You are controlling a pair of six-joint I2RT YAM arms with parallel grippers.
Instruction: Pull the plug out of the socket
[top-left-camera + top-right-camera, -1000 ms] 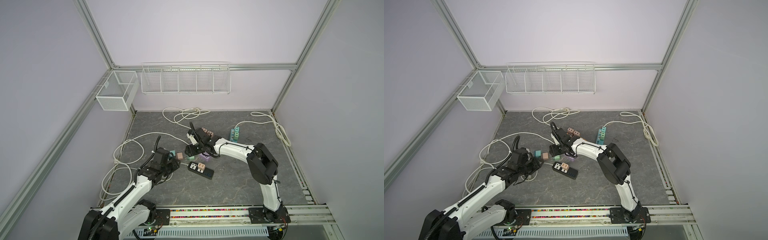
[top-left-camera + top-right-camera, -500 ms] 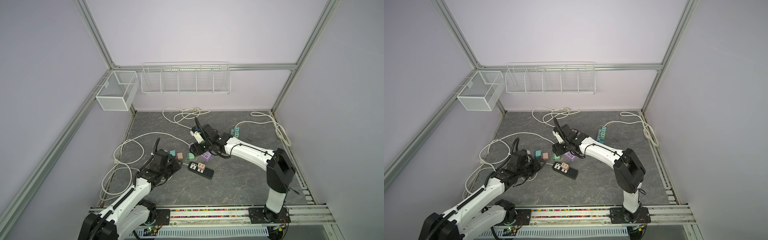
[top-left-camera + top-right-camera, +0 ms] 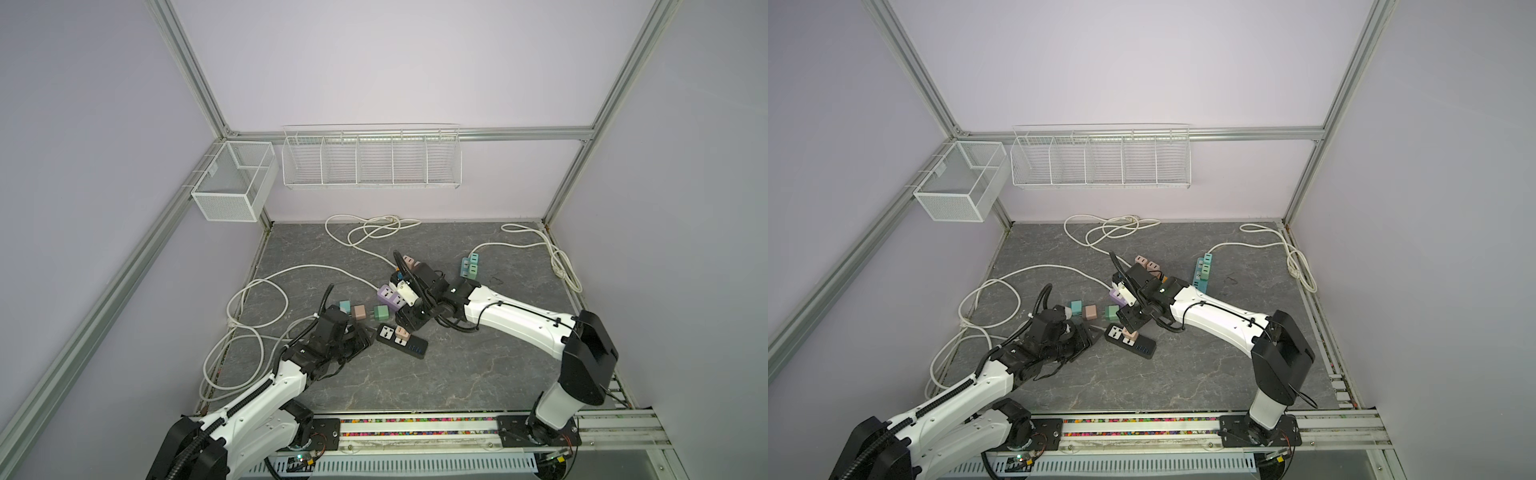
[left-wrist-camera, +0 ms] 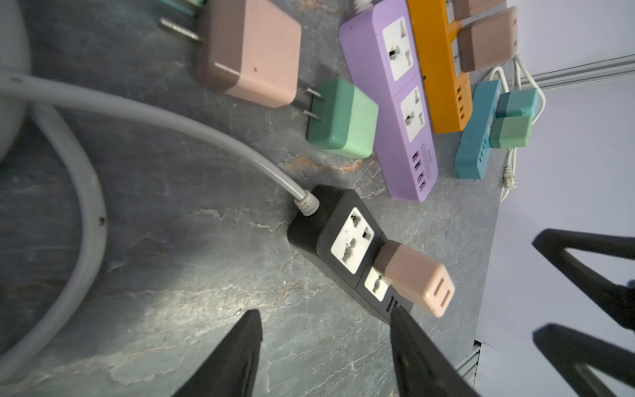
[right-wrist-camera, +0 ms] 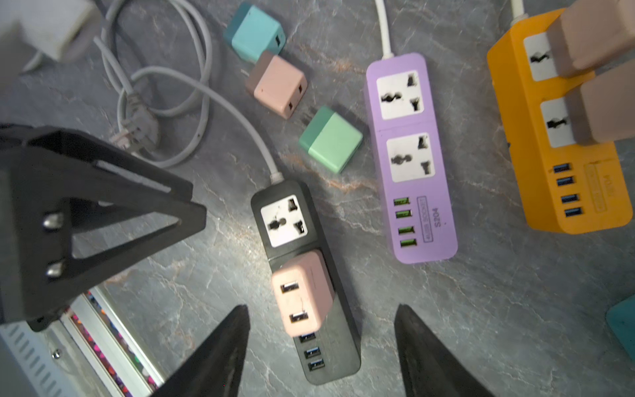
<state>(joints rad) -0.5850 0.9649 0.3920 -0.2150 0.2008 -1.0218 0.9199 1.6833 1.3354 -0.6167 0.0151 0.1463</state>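
Plug (image 5: 302, 295) stands upright on the strip (image 5: 340, 347), dead ahead between my right gripper's (image 5: 320, 311) spread, empty jaws.

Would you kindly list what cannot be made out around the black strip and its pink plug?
- Pink plug prongs: hidden by its own body, both wrist views.
- Black strip USB end: partly behind a left gripper finger, left wrist view.
- Orange strip cord end: partly cut off by the edge, right wrist view; its label is blurred.
- Socket holes: too small in both top views.
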